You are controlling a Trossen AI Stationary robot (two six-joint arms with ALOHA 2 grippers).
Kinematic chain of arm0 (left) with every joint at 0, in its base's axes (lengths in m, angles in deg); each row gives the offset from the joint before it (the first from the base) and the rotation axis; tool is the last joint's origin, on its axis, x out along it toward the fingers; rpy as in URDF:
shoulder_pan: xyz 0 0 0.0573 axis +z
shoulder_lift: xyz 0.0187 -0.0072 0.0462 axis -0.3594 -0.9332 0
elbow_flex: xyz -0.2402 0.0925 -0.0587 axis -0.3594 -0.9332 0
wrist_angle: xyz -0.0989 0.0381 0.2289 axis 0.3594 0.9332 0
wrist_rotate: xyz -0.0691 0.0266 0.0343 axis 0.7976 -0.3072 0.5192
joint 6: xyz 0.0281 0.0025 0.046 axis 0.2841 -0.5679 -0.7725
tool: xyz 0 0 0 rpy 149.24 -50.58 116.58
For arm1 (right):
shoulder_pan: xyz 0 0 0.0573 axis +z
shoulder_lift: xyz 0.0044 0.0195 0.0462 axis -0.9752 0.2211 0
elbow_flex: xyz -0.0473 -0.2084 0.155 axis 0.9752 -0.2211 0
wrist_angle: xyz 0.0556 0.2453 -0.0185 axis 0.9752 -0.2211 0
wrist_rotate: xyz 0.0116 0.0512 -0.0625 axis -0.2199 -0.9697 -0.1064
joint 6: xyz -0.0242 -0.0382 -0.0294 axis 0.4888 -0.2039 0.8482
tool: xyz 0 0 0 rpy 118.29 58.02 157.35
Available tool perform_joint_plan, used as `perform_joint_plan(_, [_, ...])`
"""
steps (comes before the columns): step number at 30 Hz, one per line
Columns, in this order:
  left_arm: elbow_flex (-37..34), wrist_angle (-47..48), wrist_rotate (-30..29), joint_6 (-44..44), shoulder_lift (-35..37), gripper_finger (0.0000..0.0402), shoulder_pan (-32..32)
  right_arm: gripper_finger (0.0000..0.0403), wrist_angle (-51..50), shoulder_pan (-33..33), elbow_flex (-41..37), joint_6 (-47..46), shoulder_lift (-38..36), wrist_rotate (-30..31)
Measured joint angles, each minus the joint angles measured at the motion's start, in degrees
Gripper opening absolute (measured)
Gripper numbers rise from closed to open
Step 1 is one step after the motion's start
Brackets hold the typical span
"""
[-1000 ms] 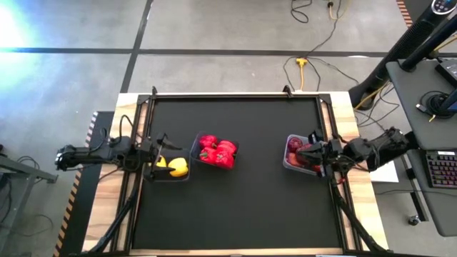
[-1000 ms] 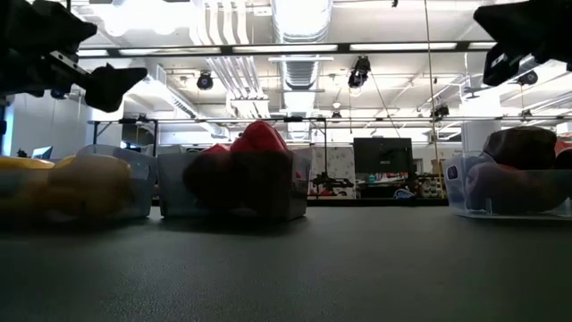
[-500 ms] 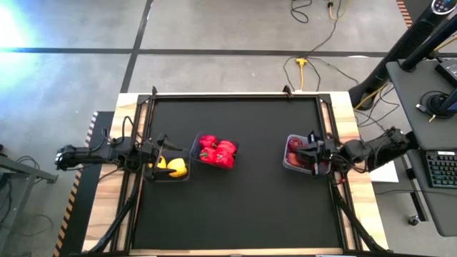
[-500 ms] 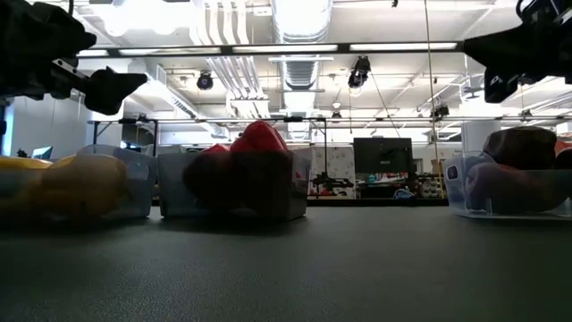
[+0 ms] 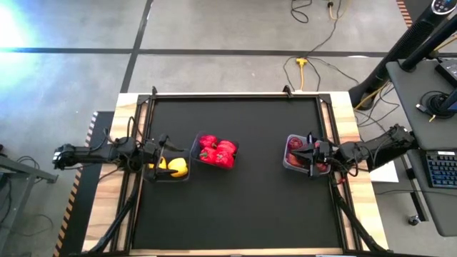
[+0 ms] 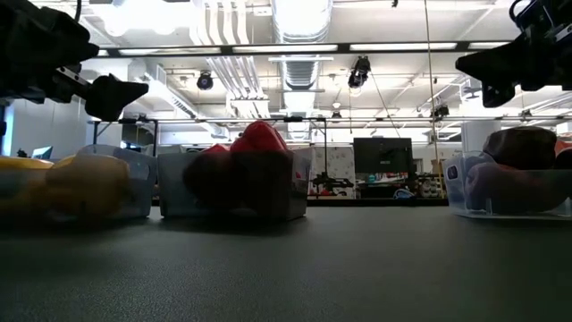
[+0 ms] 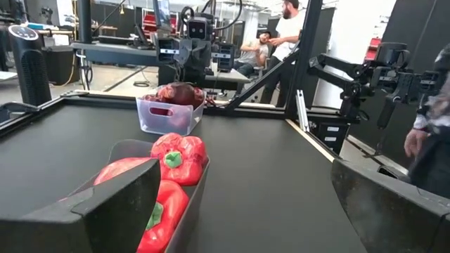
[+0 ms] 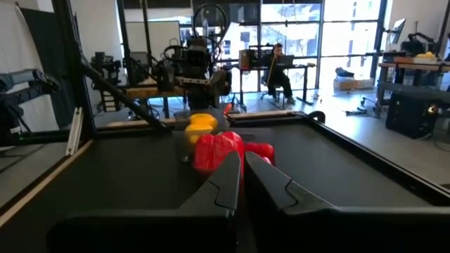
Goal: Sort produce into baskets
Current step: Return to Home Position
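Observation:
Three see-through tubs stand in a row across the black table. The left one [image 5: 171,170] holds yellow peppers [image 6: 80,183]. The middle one [image 5: 216,152] holds red peppers [image 7: 165,172]. The right one [image 5: 292,154] holds dark maroon apples [image 6: 523,148]. My left gripper [image 5: 162,147] hovers open and empty over the yellow tub, pointing toward the table's right; its fingers stand wide apart in the left wrist view [image 7: 246,172]. My right gripper [image 5: 308,154] hovers shut and empty over the apple tub, pointing toward the table's left [image 8: 241,160].
A raised black frame [image 5: 235,96] and wooden borders [image 5: 360,214] run round the table mat. Open mat lies toward the near edge [image 5: 235,214] and between the middle and right tubs. People sit in the room beyond the table [image 8: 271,70].
My right gripper has moved a little toward the table's left, farther over the apple tub, and has come down somewhat. The tubs and the fruit have stayed where they were.

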Motion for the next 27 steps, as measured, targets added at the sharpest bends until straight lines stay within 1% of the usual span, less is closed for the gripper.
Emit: perform_joint_plan(27, [1.0, -0.2, 0.0, 0.0, -1.0, 0.0398, 0.0, 0.0013, 0.0, 0.0, 0.0, 0.0, 0.4, 0.0])
